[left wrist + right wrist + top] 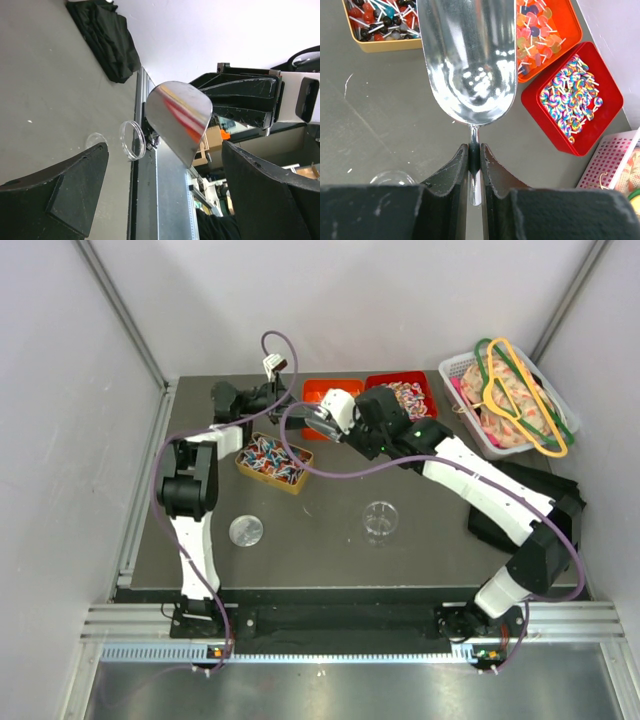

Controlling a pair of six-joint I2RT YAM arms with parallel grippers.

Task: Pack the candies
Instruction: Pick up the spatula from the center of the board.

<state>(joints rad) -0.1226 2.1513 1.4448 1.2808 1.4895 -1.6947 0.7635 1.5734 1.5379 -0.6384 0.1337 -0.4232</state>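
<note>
The candies (270,457) are small red, blue and white sweets in a gold tray (243,466) at the left middle of the table. In the right wrist view they (380,20) show white sticks. My right gripper (474,150) is shut on the handle of a metal scoop (467,60), whose bowl is empty. In the top view the right gripper (338,420) holds the scoop (320,425) just right of the gold tray. My left gripper (283,394) is open and empty beside the scoop, which it faces (177,120). The left gripper (165,200) holds nothing.
A clear jar (380,521) and its lid (245,530) stand on the near half. An orange tray (318,390) and a red tray (405,392) of lollipops sit at the back. A white basket (455,365) with hangers and a black cloth (520,490) lie at right.
</note>
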